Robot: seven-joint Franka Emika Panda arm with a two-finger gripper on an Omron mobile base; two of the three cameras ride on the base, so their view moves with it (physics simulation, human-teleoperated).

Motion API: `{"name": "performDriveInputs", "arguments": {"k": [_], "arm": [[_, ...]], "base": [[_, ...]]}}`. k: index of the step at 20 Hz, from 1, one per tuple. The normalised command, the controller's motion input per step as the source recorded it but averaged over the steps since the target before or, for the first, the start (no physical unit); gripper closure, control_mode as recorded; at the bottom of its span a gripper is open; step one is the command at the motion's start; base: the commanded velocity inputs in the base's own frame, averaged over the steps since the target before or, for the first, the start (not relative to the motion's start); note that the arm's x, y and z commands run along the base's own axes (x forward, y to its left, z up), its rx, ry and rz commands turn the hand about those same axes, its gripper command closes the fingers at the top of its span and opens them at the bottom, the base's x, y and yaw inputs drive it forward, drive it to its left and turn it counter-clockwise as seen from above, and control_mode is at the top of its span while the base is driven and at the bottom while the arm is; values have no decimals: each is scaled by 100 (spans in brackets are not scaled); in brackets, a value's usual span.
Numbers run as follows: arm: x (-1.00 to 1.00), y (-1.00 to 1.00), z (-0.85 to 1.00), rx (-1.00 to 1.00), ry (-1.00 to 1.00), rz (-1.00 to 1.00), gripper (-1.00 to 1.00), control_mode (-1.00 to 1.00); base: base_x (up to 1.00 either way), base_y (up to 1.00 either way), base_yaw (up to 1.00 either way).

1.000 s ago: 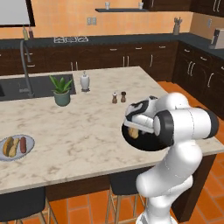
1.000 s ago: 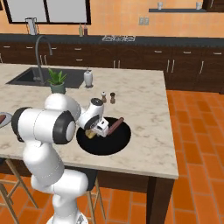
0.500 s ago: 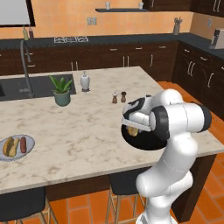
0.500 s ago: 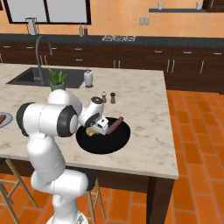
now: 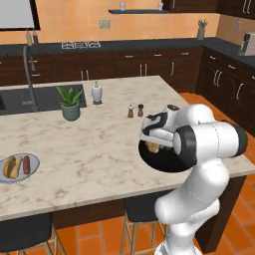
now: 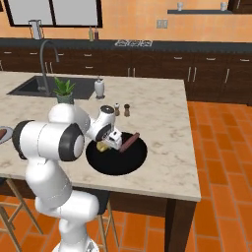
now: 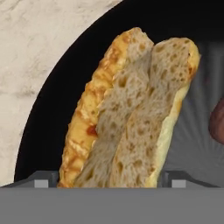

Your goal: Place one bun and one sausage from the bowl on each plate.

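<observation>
— Jaws?
— Spread wide, straddling the bun (image 7: 131, 113) in the bowl (image 6: 133, 165); one dark fingertip (image 7: 41, 179) close at each flank. Touching or merely beside: cannot tell. Hanging low over the left part of the bowl, seen from the right base.

— Texture of that bun?
— Split lengthwise, cut face up. Pale, spongy crumb full of small holes; golden, browned crust along one edge. Oblong, lying on the black floor near the rim.

— And the bowl?
— Round, wide, shallow, matte black, set on the pale veined marble surface (image 5: 99, 149) near its front edge.

— Counts?
— In the bowl: one bun, one sausage (image 6: 129, 142), slim, reddish-brown, cylindrical, leaning against the rim, apart from the bun. Far off to the left on the surface: one small round grey-blue plate (image 5: 34, 172), flat, carrying a second bun (image 5: 9, 167) and a second sausage (image 5: 26, 164) side by side. Two buns, two sausages, one bowl, one plate counted from both bases together.
</observation>
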Motion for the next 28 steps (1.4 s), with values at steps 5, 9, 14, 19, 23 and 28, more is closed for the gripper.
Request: {"name": "performDriveInputs", "arguments": {"k": [5, 9, 14, 19, 23, 28], "arm": [[-68, 0, 100, -16, 0, 7, 100, -100], [-94, 1, 100, -14, 0, 17, 100, -100], [-100, 1, 78, -13, 0, 15, 100, -100], [-46, 2, 17, -7, 0, 8, 100, -100], [0, 0, 0, 0, 0, 0, 100, -100], [-4, 16, 0, 0, 0, 0, 100, 100]], "base": [[0, 0, 0], [0, 0, 0], [0, 0, 0], [0, 0, 0], [0, 0, 0], [-15, 54, 1]]}}
